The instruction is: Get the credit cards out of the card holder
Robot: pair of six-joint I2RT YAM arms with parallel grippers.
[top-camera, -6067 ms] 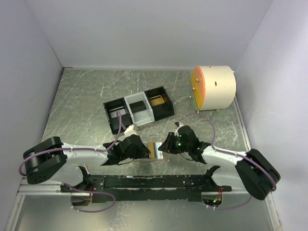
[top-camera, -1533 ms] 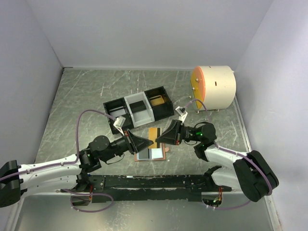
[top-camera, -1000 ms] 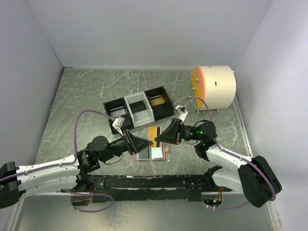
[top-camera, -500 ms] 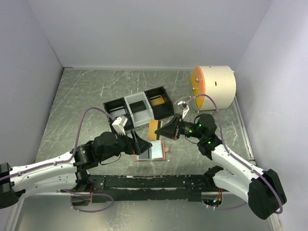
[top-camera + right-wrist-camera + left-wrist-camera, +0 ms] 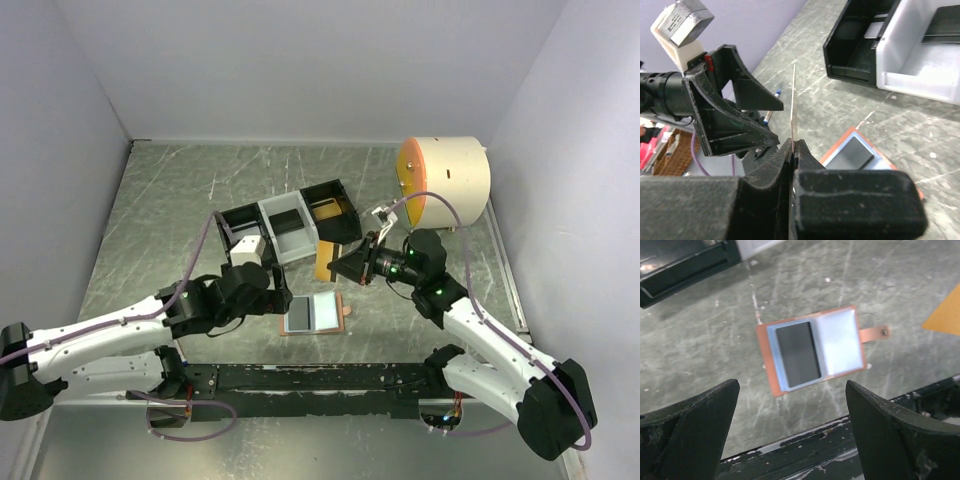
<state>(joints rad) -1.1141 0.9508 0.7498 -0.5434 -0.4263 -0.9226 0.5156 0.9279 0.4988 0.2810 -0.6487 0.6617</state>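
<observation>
The salmon-pink card holder lies open on the table, a dark grey credit card in its left pale blue pocket and its tab pointing right. My right gripper is shut on an orange credit card, held upright above the table between the holder and the tray; the right wrist view shows this card edge-on. My left gripper hangs open just left of the holder with nothing between its fingers. In the left wrist view the card holder lies below the left gripper.
A black-and-grey three-compartment tray stands behind the holder with cards in its compartments. A cream drum with an orange face sits at the back right. The arms' black base rail runs along the near edge.
My left gripper opened, let go of the orange card and drew back to the left. My right gripper rose and closed on the card.
</observation>
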